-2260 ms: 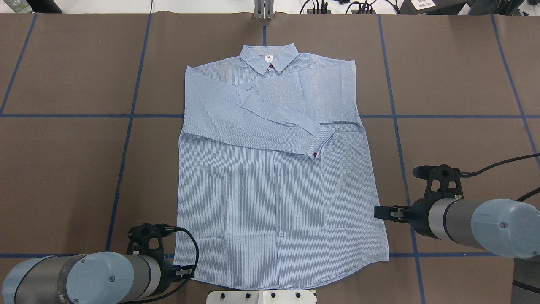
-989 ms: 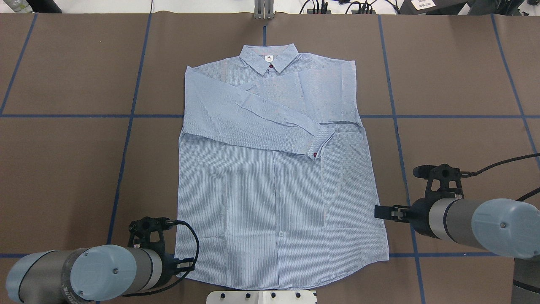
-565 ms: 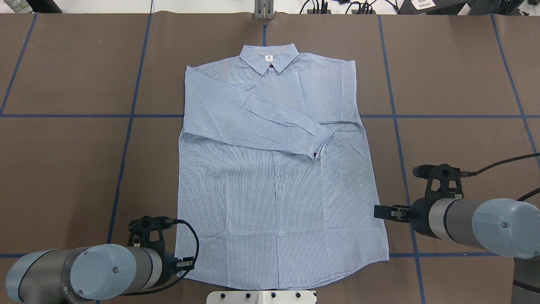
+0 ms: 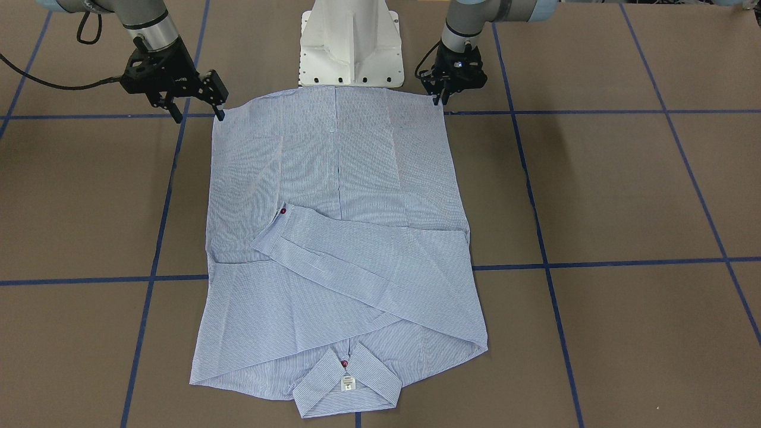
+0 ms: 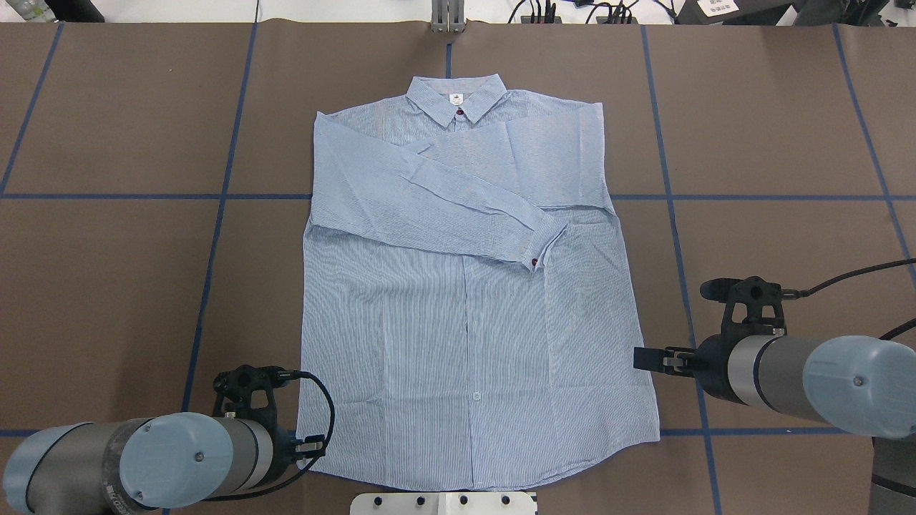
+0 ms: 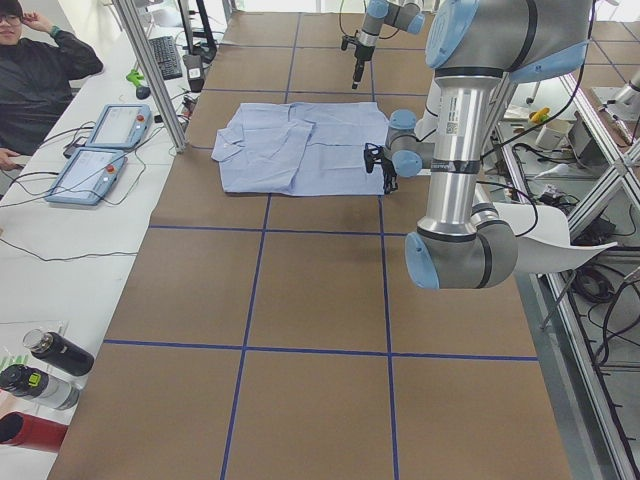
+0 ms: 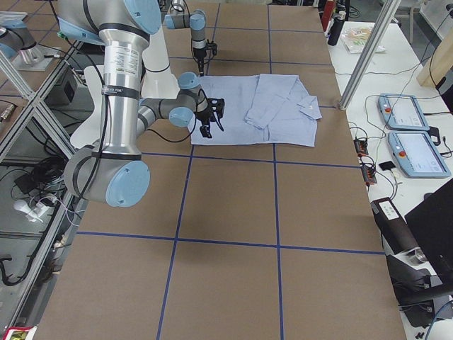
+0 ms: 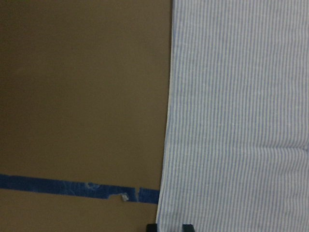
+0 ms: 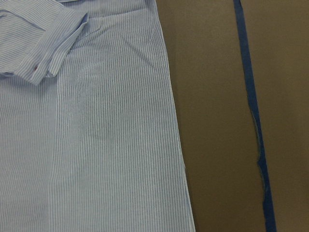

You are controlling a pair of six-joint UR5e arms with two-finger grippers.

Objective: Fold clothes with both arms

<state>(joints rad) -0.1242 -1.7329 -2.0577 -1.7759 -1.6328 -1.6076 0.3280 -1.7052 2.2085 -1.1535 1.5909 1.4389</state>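
Shirt [image 5: 465, 322] lay flat, front up, mid-table [image 5: 107, 286], one sleeve folded across chest. Wide bare room on both sides. Right claw [image 4: 198, 116] gaped wide just beside side edge near hem. Left claw [image 5: 318, 447] was at other hem corner. Only left wrist view showed fingertips [image 8: 187, 228] close together astride edge; grip could not be told.

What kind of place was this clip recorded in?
Most likely a robotics lab: a left arm and right arm flank a shirt on a table marked with a blue tape grid, with control tablets on a side bench.
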